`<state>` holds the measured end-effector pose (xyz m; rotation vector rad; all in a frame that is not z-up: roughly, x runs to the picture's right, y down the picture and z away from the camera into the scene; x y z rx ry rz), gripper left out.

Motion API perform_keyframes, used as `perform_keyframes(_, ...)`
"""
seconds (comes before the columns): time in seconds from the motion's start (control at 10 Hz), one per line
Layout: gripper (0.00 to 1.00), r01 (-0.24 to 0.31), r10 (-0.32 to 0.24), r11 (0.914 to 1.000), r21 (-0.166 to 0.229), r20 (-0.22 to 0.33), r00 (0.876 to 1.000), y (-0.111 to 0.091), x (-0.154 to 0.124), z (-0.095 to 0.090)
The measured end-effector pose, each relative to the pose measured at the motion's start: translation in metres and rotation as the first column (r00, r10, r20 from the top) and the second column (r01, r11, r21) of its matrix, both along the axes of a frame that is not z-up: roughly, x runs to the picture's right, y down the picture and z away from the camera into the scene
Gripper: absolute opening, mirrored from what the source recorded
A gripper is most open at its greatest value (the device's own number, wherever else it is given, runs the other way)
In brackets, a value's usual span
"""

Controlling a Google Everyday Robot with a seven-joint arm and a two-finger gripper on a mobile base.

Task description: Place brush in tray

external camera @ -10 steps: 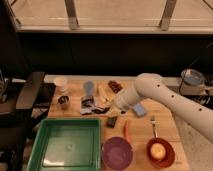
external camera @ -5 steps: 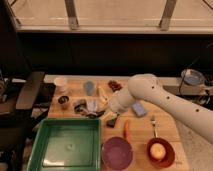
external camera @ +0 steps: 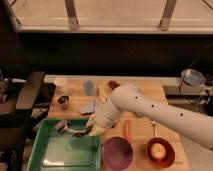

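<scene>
Transport phase: white two-finger hand (external camera: pixel 89 131) closed on the slim black-handled brush (external camera: pixel 70 128), carrying it over the upper right part of the large square green plastic tray (external camera: pixel 37 150) on the wooden worktop (external camera: pixel 142 127). Brush lies near-level, grey head leftward, seemingly for lowering flat inside the rim.

Hand over the tray, lower centre of frame

The hand (external camera: pixel 86 131) hangs above the tray's (external camera: pixel 45 167) upper right corner (bowl (external camera: pixel 117 153) right of tray).
</scene>
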<state>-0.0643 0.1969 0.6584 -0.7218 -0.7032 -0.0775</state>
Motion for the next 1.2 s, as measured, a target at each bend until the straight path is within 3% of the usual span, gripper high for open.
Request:
perform_keyframes(0.3,0.31,0.063,-0.063,0.9961,-0.061,0.0,0.998,0.044,-0.006,0.024)
perform_keyframes(0.6,0.59,0.077,-0.078,0.9921,-0.098,-0.001,0.997,0.064,-0.01,0.037)
perform_keyframes(0.8,0.78,0.069,-0.069,0.9926,-0.1,0.003,0.998,0.066,-0.01,0.037)
perform_keyframes(1.2,0.8,0.056,-0.056,0.9941,-0.093,0.006,0.998,0.062,-0.009,0.034)
